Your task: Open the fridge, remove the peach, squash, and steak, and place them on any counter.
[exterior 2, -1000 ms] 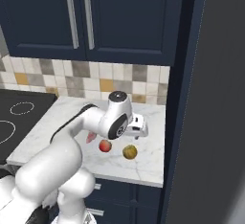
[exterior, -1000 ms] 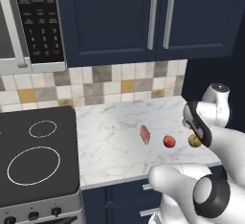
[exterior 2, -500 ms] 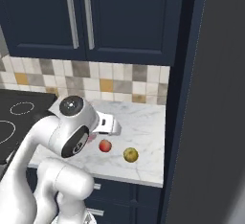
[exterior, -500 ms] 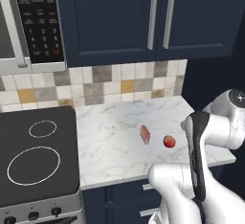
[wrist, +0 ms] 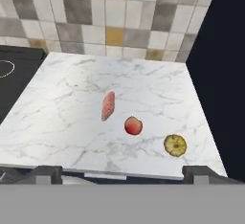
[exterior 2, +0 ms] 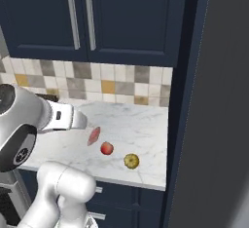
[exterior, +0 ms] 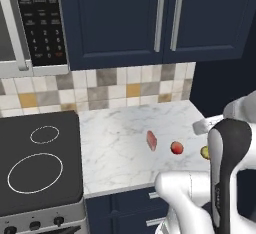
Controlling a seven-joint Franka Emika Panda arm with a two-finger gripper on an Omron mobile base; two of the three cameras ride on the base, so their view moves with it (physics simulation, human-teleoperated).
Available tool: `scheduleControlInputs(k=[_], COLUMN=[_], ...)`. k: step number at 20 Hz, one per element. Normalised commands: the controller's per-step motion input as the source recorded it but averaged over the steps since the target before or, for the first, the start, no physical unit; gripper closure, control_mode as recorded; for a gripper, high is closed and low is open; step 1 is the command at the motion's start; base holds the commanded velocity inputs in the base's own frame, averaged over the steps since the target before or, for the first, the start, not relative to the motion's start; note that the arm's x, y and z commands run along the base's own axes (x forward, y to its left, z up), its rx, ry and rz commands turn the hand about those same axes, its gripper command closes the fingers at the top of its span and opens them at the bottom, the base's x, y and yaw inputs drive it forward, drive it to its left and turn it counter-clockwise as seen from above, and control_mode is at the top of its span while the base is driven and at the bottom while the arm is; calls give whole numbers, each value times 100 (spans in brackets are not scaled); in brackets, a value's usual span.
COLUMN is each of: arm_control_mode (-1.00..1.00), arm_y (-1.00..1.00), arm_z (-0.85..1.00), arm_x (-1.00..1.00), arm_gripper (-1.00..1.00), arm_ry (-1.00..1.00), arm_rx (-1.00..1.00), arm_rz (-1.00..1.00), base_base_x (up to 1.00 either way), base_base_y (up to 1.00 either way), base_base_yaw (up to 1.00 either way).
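With jaws spread wide and empty, the gripper point(wrist: 117, 174) hangs clear of the counter point(wrist: 62, 122), where steak point(wrist: 108, 106), peach point(wrist: 133, 126) and squash point(wrist: 175, 145) lie delivered.

Over the last second the arm pulled back from the bench point(exterior: 125, 143) toward the base. Earlier its hand hung low over the right end of the marble, just beside the squash point(exterior 2: 131, 161) and partly covering it in the left base view; half a second later the forearm had swung up and the hand had lifted away. By now the gripper point(wrist: 122, 174) had drawn back past the front edge of the bench, its fingertips point(wrist: 47, 174) spread wide, and in the hand view it looked down on the whole marble top. In the right base view the wrist had moved leftward, off the food.
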Motion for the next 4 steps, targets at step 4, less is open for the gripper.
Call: scheduleControlInputs(k=[4], arm_control_mode=[-100], arm_y=[51], arm_z=[76], arm_x=[-93], arm_gripper=[-100], arm_ry=[-24], arm_rx=[0], arm_rz=[6], base_base_x=[0], base_base_y=[0], base_base_yaw=[0])
